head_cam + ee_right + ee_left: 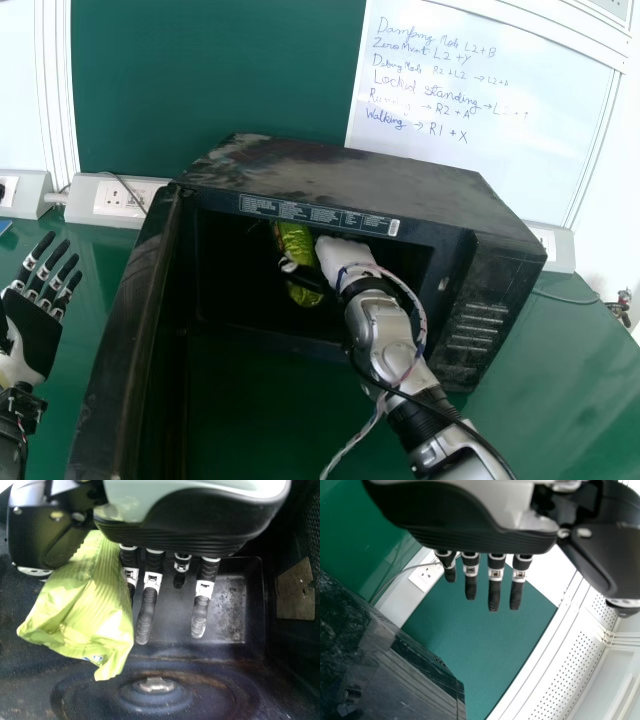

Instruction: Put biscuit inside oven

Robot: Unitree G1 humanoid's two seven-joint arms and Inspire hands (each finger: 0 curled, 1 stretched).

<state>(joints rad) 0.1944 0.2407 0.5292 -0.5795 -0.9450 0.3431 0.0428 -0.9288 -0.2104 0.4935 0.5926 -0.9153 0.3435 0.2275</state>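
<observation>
holding: green biscuit packet point(303, 292), pinched between thumb and fingers of the right hand point(342, 258)
packet place: inside the oven point(350, 178), above or on its floor, cannot tell which
oven: black, on the green table point(530, 400), with door point(112, 340) swung wide open
left hand point(34, 330): outside the oven, beyond the open door, with fingers straight and spread, nothing held
wall side: sockets point(121, 198) and a whiteboard point(490, 110) behind the oven

In the head view, a green wall panel point(215, 70) stands at 11 o'clock, a whiteboard point(520, 165) with handwriting at 2 o'clock. A wall socket point(122, 197) sits between 9 and 10 o'clock, and the green worktop point(550, 390) shows at 4 o'clock.
</observation>
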